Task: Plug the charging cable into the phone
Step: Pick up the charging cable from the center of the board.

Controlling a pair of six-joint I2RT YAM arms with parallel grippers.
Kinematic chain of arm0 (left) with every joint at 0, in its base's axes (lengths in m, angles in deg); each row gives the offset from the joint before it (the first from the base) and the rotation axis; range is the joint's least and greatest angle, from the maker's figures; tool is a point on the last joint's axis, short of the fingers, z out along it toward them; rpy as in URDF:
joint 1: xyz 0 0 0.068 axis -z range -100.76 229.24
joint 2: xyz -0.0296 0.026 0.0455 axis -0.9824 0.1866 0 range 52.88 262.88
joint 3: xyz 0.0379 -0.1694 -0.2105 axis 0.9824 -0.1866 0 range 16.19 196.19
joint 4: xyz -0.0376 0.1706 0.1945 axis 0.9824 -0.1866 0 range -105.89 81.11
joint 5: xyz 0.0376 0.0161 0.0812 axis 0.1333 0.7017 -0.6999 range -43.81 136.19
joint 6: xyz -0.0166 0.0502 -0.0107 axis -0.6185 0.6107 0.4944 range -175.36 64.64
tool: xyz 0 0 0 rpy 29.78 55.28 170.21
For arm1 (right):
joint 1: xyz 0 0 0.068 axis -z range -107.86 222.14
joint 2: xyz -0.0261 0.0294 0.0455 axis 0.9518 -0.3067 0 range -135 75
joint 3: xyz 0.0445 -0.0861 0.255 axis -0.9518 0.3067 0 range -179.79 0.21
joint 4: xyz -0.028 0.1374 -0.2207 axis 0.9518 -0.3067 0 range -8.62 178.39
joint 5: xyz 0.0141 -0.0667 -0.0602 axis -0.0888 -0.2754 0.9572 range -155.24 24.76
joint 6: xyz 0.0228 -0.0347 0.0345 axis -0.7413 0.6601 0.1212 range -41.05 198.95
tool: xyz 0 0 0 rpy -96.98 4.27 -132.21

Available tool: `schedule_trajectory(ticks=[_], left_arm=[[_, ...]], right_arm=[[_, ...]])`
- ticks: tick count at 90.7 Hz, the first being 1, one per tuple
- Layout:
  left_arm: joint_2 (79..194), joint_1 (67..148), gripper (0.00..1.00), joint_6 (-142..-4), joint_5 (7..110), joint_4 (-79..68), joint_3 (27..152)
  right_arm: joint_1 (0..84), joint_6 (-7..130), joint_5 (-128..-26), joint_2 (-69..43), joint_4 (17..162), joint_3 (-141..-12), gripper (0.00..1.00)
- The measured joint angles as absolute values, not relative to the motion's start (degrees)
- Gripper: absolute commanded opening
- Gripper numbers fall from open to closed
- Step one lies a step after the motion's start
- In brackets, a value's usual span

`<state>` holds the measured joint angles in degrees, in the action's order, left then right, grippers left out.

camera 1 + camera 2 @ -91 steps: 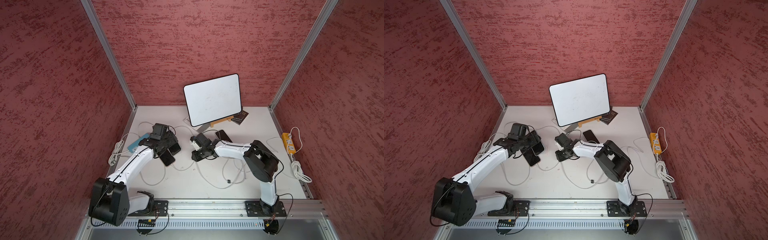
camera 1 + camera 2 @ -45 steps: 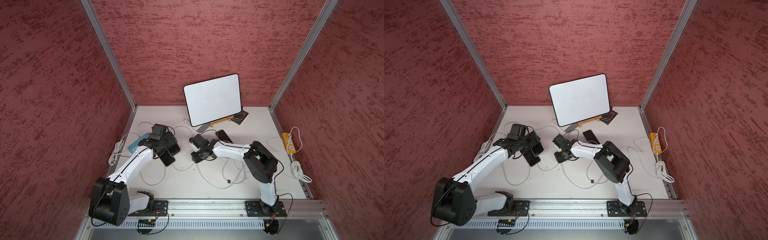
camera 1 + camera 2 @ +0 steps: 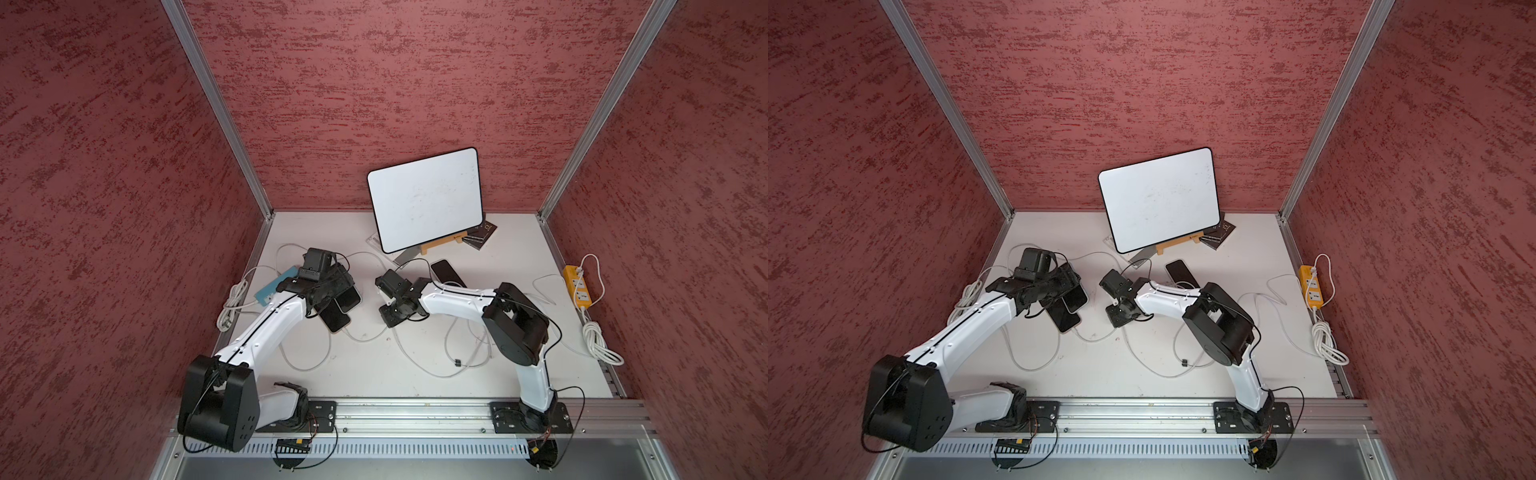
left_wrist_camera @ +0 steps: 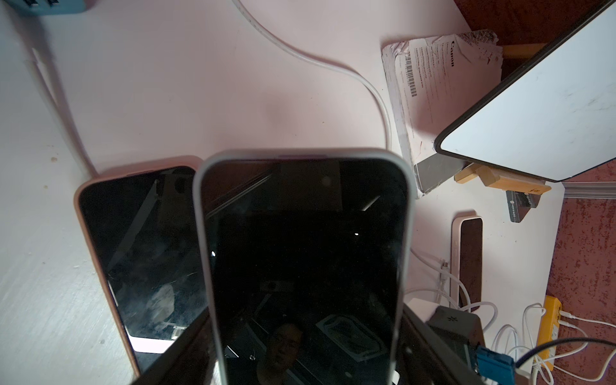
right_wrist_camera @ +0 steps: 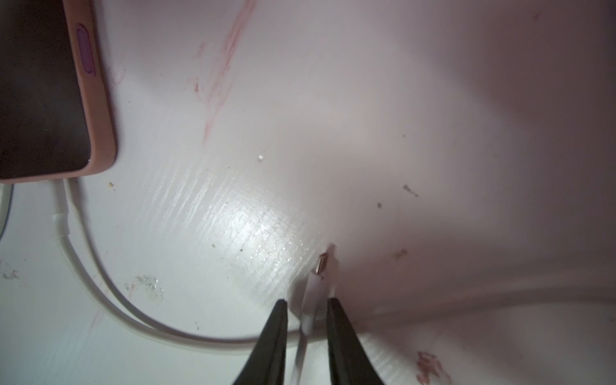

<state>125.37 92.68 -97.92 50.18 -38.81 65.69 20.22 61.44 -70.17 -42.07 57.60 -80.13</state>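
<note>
Left hand [image 3: 334,289] grips the grey-cased phone [image 4: 303,253] just over the counter [image 5: 433,133]. Right hand [image 5: 306,301] straddles the charging cable [image 5: 308,315] behind its plug [image 5: 322,262], jaws narrowly apart (no pinch yet). An off-centre squeeze could flick that plug sideways and spoil the line-up.

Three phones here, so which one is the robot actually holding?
The grey-cased phone, clamped in the left end effector. The pink-cased phone lies on the table, and the third phone lies near the whiteboard.

The phone [image 4: 303,260] overlaps a second phone [image 4: 140,246], whiteboard [image 4: 546,110] behind.
</note>
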Motion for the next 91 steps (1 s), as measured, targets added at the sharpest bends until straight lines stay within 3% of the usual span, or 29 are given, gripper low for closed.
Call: schedule_trajectory(ticks=[34, 53, 77, 91], left_arm=[[125.54, 92.48, 0.00, -97.90, 50.31, -38.76, 65.69], [125.69, 92.41, 0.00, -97.90, 50.35, -38.72, 65.69], [125.67, 92.41, 0.00, -97.90, 50.40, -38.72, 65.69], [125.02, 92.41, 0.00, -97.95, 50.86, -38.85, 65.69]], right_arm=[[20.19, 61.50, -69.08, -42.93, 56.48, -81.51, 0.19], [20.19, 62.27, -68.46, -42.97, 55.92, -81.66, 0.00], [20.19, 64.78, -70.13, -40.30, 58.56, -78.86, 0.00], [20.17, 67.73, -79.07, -30.56, 65.75, -71.69, 0.00]])
